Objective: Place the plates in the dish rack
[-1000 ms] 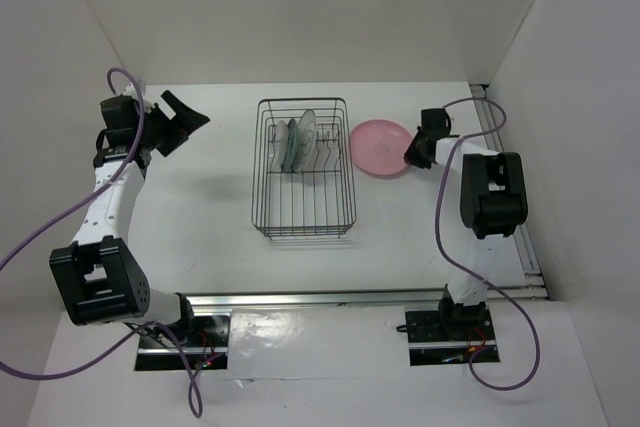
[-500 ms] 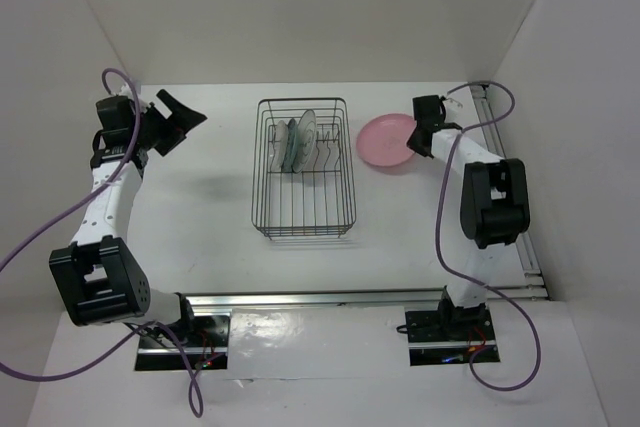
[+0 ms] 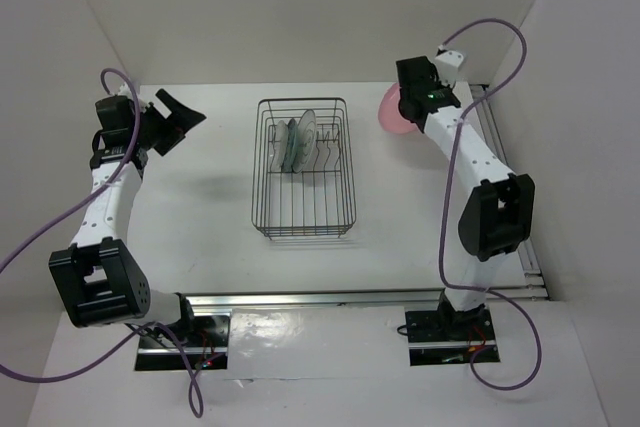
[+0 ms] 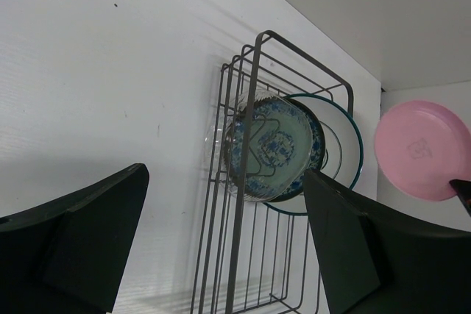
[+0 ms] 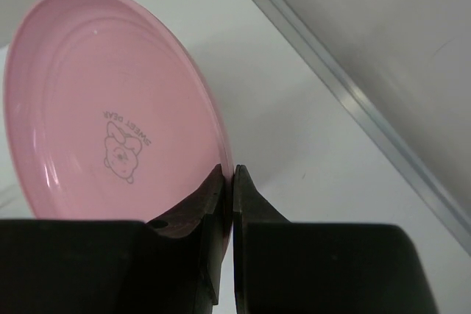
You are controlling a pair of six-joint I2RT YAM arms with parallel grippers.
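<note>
**Pink plate** [image 5: 110, 101]: plain but for a small printed bear [image 5: 121, 154]. Its rim is pinched between the closed fingers of the right gripper [image 5: 229, 174]. It stands on edge ahead of the fingertips, apparently off the table [image 3: 200, 207].

**Step in hand, as judged:** carrying the last plate to the rack [image 3: 305, 235], which lies to this gripper's left with three plates [image 3: 298, 142] upright in it.

**Next move, as judged:** swing across, keep the plate vertical, and lower it into a free slot.

**Left gripper** [image 4: 221, 248]: spread wide, empty, facing the rack.
</note>
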